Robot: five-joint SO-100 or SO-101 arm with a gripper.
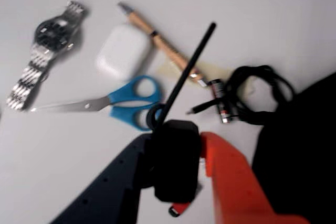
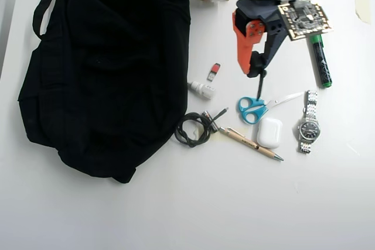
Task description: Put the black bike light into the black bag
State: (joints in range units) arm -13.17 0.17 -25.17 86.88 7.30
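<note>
Item: small black plastic bike light (image 1: 176, 163) with a thin black rubber strap (image 1: 189, 72), sitting pinched between the dark and orange fingers of the gripper (image 1: 176, 174). In the overhead view the gripper (image 2: 255, 69) is hanging over the white table (image 2: 234, 203) toward its top edge, right of centre, above the blue-handled scissors (image 2: 252, 109).

Destination: large soft black fabric bag (image 2: 105, 68), lying along the table's left side, well apart from the gripper; its opening cannot be made out.

Handling, as judged: light, rigid body, probably smooth plastic, so gripping across the flat sides is serving best; the strap is sticking out straight and could be snagging on the bag's fabric.

Nearby: silver metal wristwatch (image 1: 44, 51), white earbud case (image 1: 123, 51), coiled black cable (image 1: 257, 93).
</note>
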